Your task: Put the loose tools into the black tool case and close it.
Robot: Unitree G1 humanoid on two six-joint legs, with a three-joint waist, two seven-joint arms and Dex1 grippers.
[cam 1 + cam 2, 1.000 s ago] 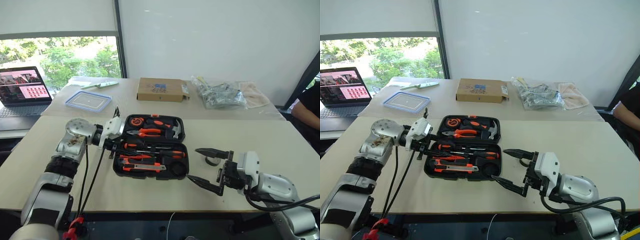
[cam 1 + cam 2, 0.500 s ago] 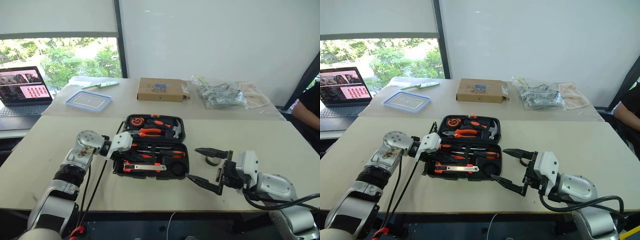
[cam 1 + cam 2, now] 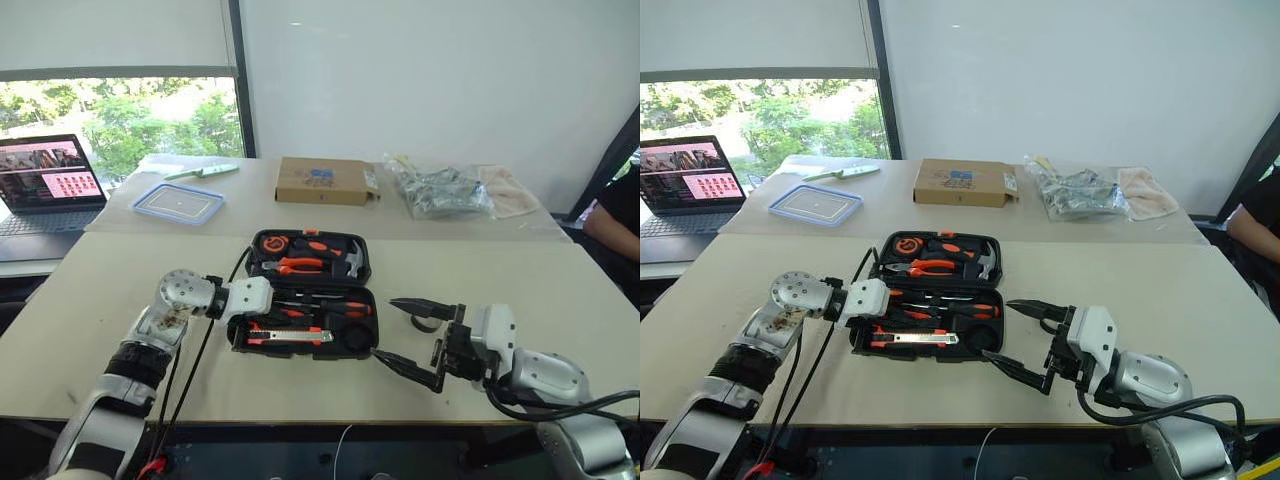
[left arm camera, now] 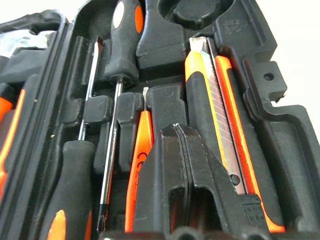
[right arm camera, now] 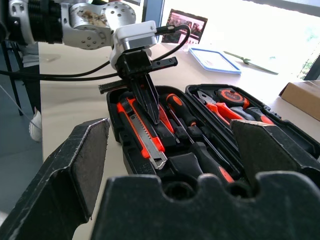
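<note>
The black tool case (image 3: 362, 262) lies open on the near table. Pliers, a hammer and a tape measure sit in its far half. In the near half lie two orange-and-black screwdrivers (image 4: 122, 35), a slim orange screwdriver (image 4: 140, 165) and the utility knife (image 4: 220, 100); a round slot (image 4: 200, 10) is bare. My left gripper (image 5: 153, 114) is shut with nothing in it, its tip just above the slots beside the slim screwdriver. My right gripper (image 3: 385, 328) stands open at the case's right end. The small black tape roll (image 3: 424, 322) lies on the table behind its fingers.
On the far table stand a laptop (image 3: 45, 180), a clear blue-rimmed container (image 3: 178, 202), a flat cardboard box (image 3: 320, 178) and a plastic bag (image 3: 440, 190). A person (image 3: 618, 215) sits at the right edge. Black cables hang from my left wrist.
My left gripper has shut and sunk rightward over the case's near half, with its wrist rolled. The right arm has not moved.
</note>
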